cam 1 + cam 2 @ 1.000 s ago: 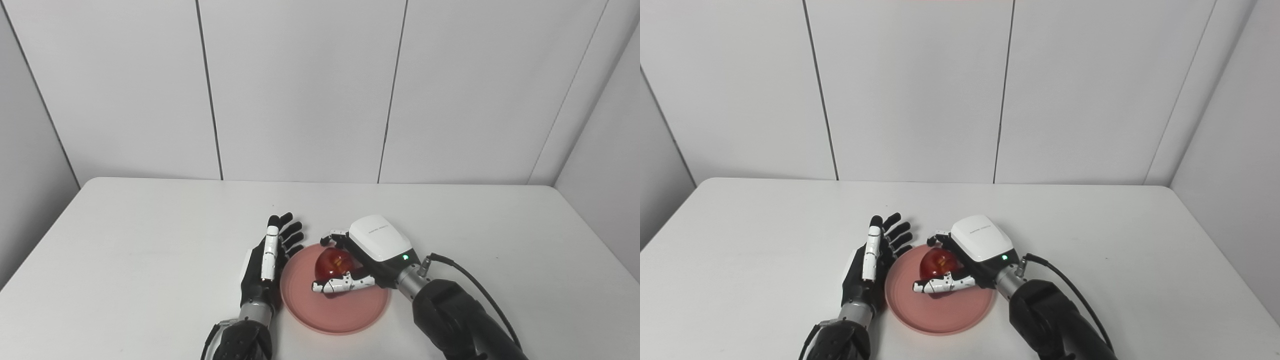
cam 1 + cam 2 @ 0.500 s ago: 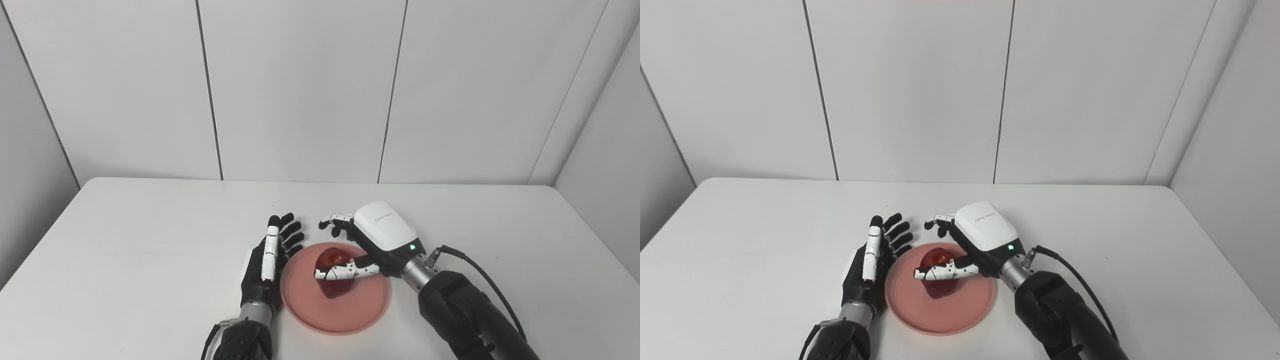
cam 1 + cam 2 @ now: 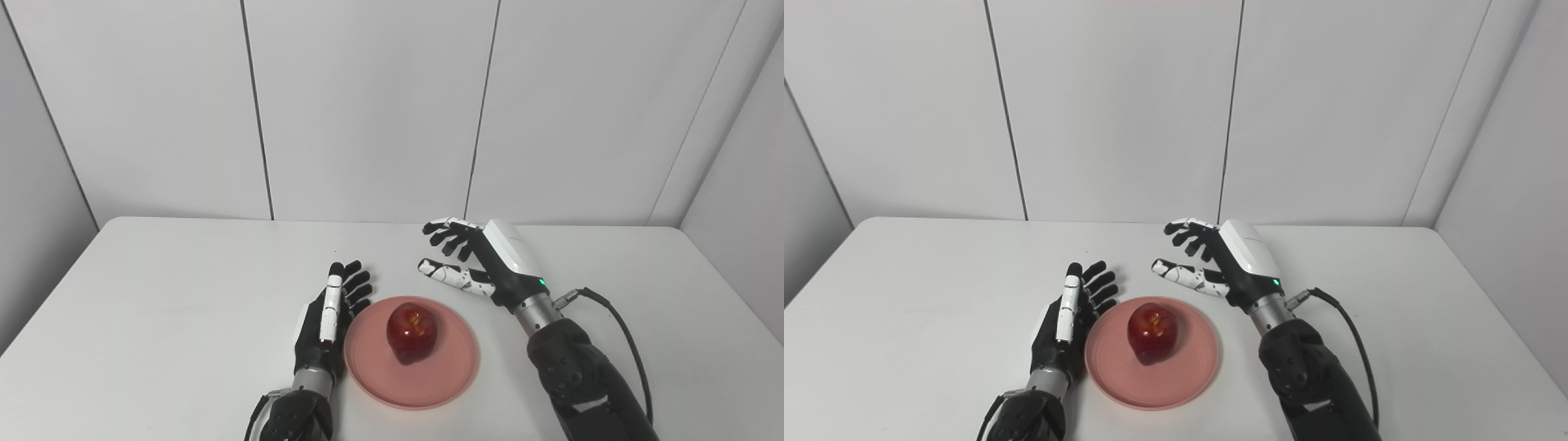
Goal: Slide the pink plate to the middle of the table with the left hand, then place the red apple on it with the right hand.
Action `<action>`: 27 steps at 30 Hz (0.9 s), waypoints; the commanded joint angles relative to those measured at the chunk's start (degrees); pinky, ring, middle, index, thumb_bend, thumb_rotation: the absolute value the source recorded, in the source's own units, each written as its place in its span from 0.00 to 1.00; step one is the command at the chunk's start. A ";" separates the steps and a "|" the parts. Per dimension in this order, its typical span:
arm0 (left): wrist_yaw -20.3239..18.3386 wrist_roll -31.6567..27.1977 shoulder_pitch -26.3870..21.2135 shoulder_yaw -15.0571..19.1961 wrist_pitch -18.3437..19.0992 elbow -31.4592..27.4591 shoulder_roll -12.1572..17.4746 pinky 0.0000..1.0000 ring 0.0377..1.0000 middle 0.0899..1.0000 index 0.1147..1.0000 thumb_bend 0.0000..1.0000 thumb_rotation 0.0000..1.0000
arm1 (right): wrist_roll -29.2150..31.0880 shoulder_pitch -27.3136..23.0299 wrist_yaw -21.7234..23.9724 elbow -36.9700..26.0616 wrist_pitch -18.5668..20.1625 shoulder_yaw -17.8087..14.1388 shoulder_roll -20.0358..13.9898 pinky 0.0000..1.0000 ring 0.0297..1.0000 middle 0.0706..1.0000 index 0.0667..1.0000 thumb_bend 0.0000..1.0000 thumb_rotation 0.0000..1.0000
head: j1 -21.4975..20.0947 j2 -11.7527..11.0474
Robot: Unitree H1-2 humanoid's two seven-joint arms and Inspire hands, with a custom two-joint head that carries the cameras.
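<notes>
White panelled walls close in a white table [image 3: 153, 294], and I see little else on it. The red apple [image 3: 412, 332] sits alone on the pink plate [image 3: 450, 373], near the table's middle. A second ago my right hand [image 3: 484, 263] was wrapped around it; now it has let go and lifted clear, up and back to the right, fingers spread and empty. My left hand [image 3: 327, 321] has stayed flat and open, just beside the plate's left rim. I judge the placing done; only withdrawal remains.
</notes>
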 commanded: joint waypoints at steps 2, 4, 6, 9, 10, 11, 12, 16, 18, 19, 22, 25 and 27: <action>1.51 1.12 -0.91 0.21 0.58 0.24 -2.60 0.80 0.81 0.80 0.76 0.65 0.95 | 7.93 -0.33 -1.83 -0.48 -1.88 -3.31 2.79 0.68 0.73 0.77 0.74 0.87 1.00 | -0.04 0.05; 1.52 2.01 -0.99 -0.06 -0.87 0.50 -2.21 0.81 0.81 0.80 0.76 0.65 0.95 | 11.13 0.50 -1.56 -1.00 -0.03 -4.70 4.15 0.70 0.78 0.83 0.77 0.88 1.00 | -0.12 0.03; 1.59 2.90 -1.01 -0.27 -2.42 0.80 -1.94 0.83 0.83 0.81 0.77 0.66 0.94 | 12.93 1.11 -1.55 -1.64 1.71 -5.46 4.98 0.75 0.84 0.86 0.81 0.87 1.00 | -0.17 -0.02; 2.49 6.28 -1.18 -1.36 -6.96 1.70 -1.21 0.89 0.88 0.86 0.80 0.62 0.97 | 17.81 2.28 -2.57 -2.71 4.72 -7.98 7.55 0.88 0.91 0.91 0.84 0.86 1.00 | -0.37 -0.04; 2.57 7.52 -1.28 -1.80 -8.41 2.11 -0.78 0.89 0.89 0.87 0.80 0.61 0.98 | 19.29 2.67 -2.76 -3.01 5.40 -8.72 8.30 0.90 0.92 0.92 0.84 0.86 1.00 | -0.41 -0.03; 2.41 8.36 -1.38 -2.06 -9.50 2.46 -0.41 0.92 0.93 0.91 0.82 0.61 0.99 | 20.74 3.01 -2.65 -3.29 5.96 -9.31 8.88 0.94 0.94 0.94 0.86 0.87 1.00 | -0.41 -0.03; 2.13 8.91 -1.56 -2.18 -11.02 3.12 -0.05 0.95 0.96 0.94 0.85 0.62 0.99 | 22.13 3.42 -2.53 -3.56 6.39 -9.83 9.42 0.97 0.97 0.96 0.87 0.87 1.00 | -0.41 -0.03; 1.86 12.28 -2.45 -2.91 -14.85 5.21 1.63 1.00 1.00 1.00 0.94 0.68 1.00 | 27.10 4.84 -2.18 -4.79 9.18 -11.44 11.11 1.00 1.00 1.00 0.91 0.87 1.00 | -0.46 0.02; 1.27 13.23 -3.31 -3.10 -15.29 6.21 2.73 1.00 1.00 1.00 0.96 0.72 1.00 | 28.54 5.47 -2.52 -5.13 10.78 -11.84 11.63 1.00 1.00 1.00 0.92 0.88 1.00 | -0.46 0.02; 1.17 13.61 -3.63 -3.15 -15.17 6.45 3.12 1.00 1.00 1.00 0.98 0.74 1.00 | 28.89 5.75 -2.75 -5.25 11.21 -11.97 11.81 1.00 1.00 1.00 0.93 0.88 1.00 | -0.41 0.10; 1.44 14.59 -4.89 -3.08 -15.39 7.96 4.13 1.00 1.00 1.00 0.99 0.81 1.00 | 29.62 6.12 -3.44 -5.01 11.73 -12.24 12.28 1.00 1.00 1.00 0.95 0.86 1.00 | -0.41 0.10; 1.82 15.28 -6.54 -2.74 -16.24 10.92 5.13 1.00 1.00 1.00 1.00 0.82 1.00 | 30.61 6.21 -4.14 -4.35 11.90 -12.61 12.85 1.00 1.00 1.00 0.95 0.85 1.00 | -0.46 0.22; 1.77 15.03 -7.44 -2.31 -16.78 12.88 5.49 1.00 1.00 1.00 1.00 0.84 1.00 | 31.95 6.19 -4.82 -4.01 12.26 -13.32 13.64 1.00 1.00 1.00 0.95 0.84 1.00 | -0.52 0.37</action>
